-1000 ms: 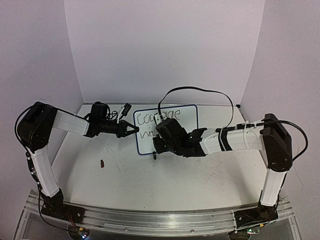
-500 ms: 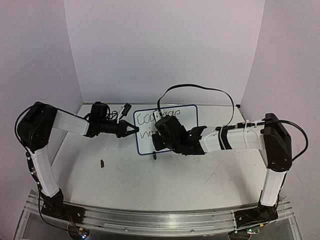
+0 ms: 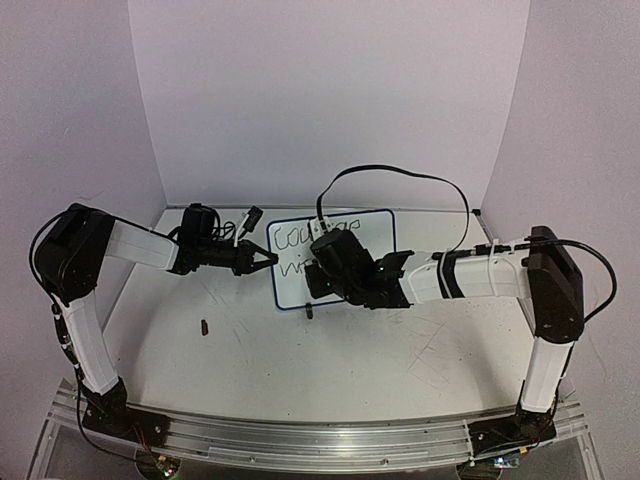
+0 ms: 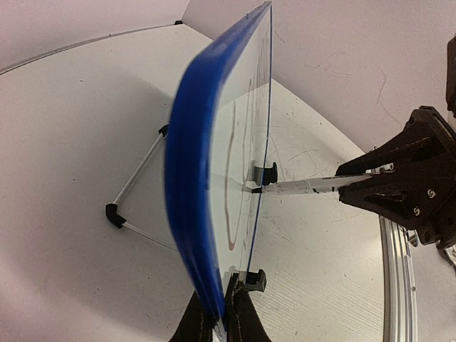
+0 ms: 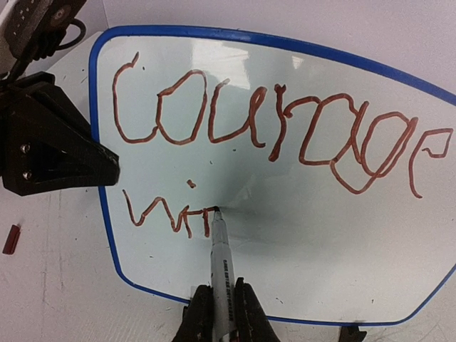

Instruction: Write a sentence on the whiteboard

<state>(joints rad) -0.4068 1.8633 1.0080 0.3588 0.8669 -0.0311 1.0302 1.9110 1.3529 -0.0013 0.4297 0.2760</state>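
The whiteboard (image 5: 285,214), white with a blue frame, stands upright at the table's back middle (image 3: 370,228). The sentence (image 5: 271,125) on it reads "Courage" in red-brown marker, with "wi" and part of another letter (image 5: 167,210) below. My right gripper (image 5: 219,313) is shut on a grey marker (image 5: 221,271) whose tip touches the board at the end of the lower word. My left gripper (image 4: 218,320) is shut on the board's blue left edge (image 4: 192,214), seen edge-on. In the top view the right gripper (image 3: 322,280) hides the board's lower middle.
A small red marker cap (image 3: 205,326) lies on the table left of centre, also in the right wrist view (image 5: 11,239). The board's wire stand (image 4: 135,192) and black clip feet (image 4: 265,173) rest on the table behind and under it. White walls enclose the back and sides.
My right gripper has shifted slightly left and toward the board with the marker. The left arm and the board have stayed put.
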